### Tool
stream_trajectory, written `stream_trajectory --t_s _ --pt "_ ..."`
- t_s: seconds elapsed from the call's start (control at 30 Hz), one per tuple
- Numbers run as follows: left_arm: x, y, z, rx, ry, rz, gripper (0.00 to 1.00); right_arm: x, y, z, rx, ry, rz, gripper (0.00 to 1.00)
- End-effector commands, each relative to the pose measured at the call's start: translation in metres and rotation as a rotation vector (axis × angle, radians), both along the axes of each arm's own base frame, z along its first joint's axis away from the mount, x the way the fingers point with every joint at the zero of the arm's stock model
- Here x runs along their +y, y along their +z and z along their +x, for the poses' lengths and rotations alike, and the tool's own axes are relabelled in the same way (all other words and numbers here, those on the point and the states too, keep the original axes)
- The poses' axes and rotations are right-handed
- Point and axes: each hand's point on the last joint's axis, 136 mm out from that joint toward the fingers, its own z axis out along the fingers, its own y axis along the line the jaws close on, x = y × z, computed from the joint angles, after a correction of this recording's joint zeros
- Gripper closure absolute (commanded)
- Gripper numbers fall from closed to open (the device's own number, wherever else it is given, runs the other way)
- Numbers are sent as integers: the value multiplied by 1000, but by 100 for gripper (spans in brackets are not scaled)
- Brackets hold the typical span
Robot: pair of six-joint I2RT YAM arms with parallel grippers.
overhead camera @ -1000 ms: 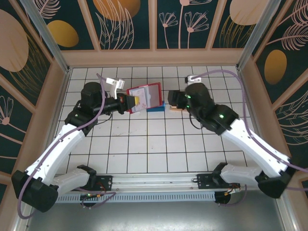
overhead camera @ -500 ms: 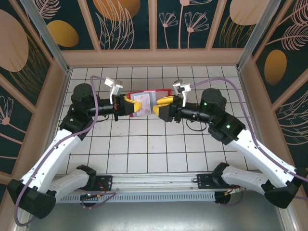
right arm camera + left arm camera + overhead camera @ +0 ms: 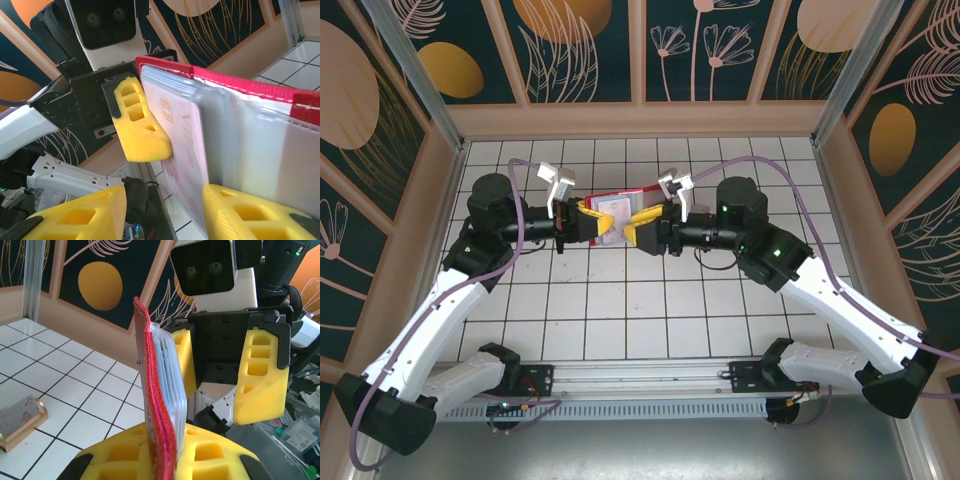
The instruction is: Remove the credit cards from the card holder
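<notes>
My left gripper [image 3: 592, 222] is shut on the red card holder [image 3: 638, 194] and holds it up off the tiles, standing on edge. In the left wrist view the card holder [image 3: 152, 390] rises edge-on from between my left gripper's [image 3: 162, 442] yellow pads, its greyish pockets fanned to the right. A pale credit card [image 3: 182, 135] with pinkish print sits in the front see-through pocket. My right gripper [image 3: 642, 224] faces the holder from the right. Its jaws [image 3: 165, 192] stand apart, and the pale card's lower edge lies between them, close to the right finger [image 3: 245, 210].
A copper-coloured block [image 3: 20, 421] lies on the white tiled table [image 3: 620, 300] to the right, below the holder. Wooden-framed patterned walls [image 3: 640, 118] close in the back and sides. The two grippers face each other at mid table.
The right gripper has swung left to the holder and its jaws have narrowed. The left gripper has turned the holder up on edge and kept its hold.
</notes>
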Motion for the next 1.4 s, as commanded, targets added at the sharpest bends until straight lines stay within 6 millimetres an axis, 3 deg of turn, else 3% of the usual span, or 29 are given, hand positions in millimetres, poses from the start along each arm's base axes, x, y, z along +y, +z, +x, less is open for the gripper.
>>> stream_trajectory --t_s 0.0,0.23,0.43,1.13,1.23,1.37 --pt "2 22 -19 -63 -59 -38 100 -4 8 10 5 -74 -9 54" --pt "3 26 -24 -66 -78 -48 100 -6 10 13 11 -102 -3 53" --pt "1 25 -19 -52 -70 -46 100 0 18 -6 16 16 47 53" --pt "-1 20 -12 -15 -54 -39 100 4 21 -28 29 124 73 53" --pt "-1 18 -11 -7 -56 -39 93 3 22 -31 27 139 78 53" --pt "-2 18 -10 -6 -60 -41 91 5 23 -36 30 165 86 53"
